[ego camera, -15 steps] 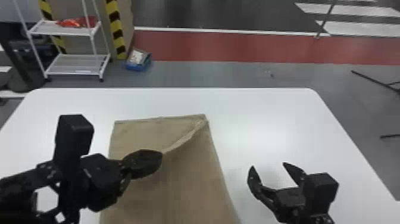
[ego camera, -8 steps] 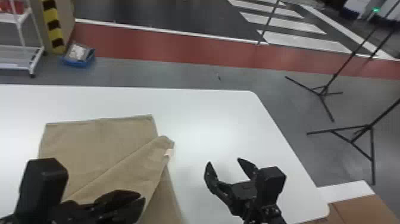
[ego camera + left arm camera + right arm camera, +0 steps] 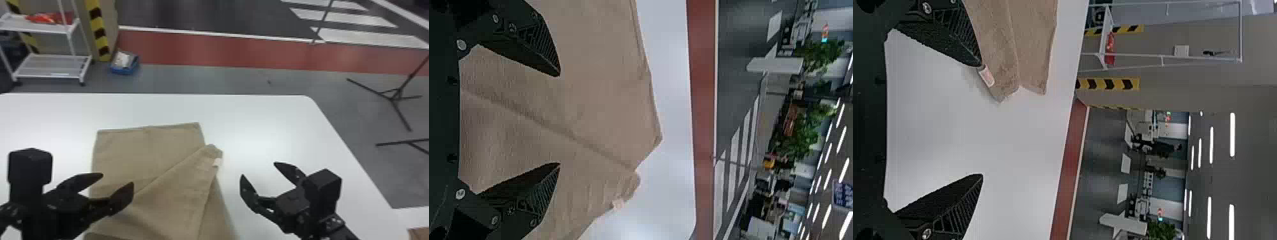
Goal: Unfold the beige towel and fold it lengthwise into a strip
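As your left gripper (image 3: 117,179) gapes empty over the diagonally folded, woven beige towel (image 3: 143,151), its white tag (image 3: 217,162) sits left of your wide-open, empty right gripper (image 3: 259,169).

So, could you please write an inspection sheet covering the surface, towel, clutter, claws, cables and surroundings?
Surface: white table, looks flat.
Towel: beige towel, a flap lying diagonally across it; white tag near the flap's corner; not yet a strip.
Clutter: blue box with items inside, on the floor beyond.
Left claw: open above the towel.
Right claw: open, right of the towel.
Cables: nothing seen.
Surroundings: white rack and black tripod.
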`<state>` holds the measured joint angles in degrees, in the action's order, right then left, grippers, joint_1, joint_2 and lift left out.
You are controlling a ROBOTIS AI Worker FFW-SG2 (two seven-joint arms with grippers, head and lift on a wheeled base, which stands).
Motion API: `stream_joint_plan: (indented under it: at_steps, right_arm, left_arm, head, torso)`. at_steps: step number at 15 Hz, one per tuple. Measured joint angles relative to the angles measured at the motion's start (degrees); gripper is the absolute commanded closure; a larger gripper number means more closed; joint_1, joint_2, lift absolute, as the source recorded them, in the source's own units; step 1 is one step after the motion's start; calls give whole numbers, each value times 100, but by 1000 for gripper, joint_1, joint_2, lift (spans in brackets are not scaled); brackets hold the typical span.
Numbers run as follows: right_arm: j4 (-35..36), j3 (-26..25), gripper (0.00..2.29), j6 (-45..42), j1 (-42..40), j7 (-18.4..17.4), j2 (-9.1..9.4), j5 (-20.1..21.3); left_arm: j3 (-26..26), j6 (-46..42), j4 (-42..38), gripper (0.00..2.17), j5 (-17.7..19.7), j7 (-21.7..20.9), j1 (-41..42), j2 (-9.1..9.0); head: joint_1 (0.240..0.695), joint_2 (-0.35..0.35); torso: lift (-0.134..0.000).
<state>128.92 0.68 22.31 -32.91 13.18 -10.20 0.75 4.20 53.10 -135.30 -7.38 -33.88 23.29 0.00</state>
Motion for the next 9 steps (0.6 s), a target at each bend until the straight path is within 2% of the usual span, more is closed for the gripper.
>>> stream_joint_plan:
  at_steps: [1,4,5,6,7,9]
  right_arm:
    - [186,126,76,281,-3,319,-62,317]
    - [780,570,80,1164,-36,1213,-244,1049]
    - [919,774,83,1352,-32,1414,-310,1295]
    - [1060,1060,83,1502,-17,1576,-372,1614]
    - [1168,1386,80,1616,4,1685,-405,1945]
    - [1260,2127,80,1945,144,1835,-405,2664]
  left_arm:
    - [379,10,38,33,266,167,-58,0]
    - [1461,29,56,29,1031,296,-87,0]
    - [1723,29,61,29,1192,362,-88,0]
    - [1982,29,70,29,1335,406,-89,0]
    - [2192,29,85,29,1454,413,-97,0]
    - [2424,30,158,29,1585,391,-167,0]
  head:
    - [695,24]
    - [695,166]
    - [695,218]
    - [695,307]
    - [695,350]
    - [695,350]
  torso:
    - [-126]
    - [-126]
    - [-126]
    - [-126]
    - [-126]
    - [-126]
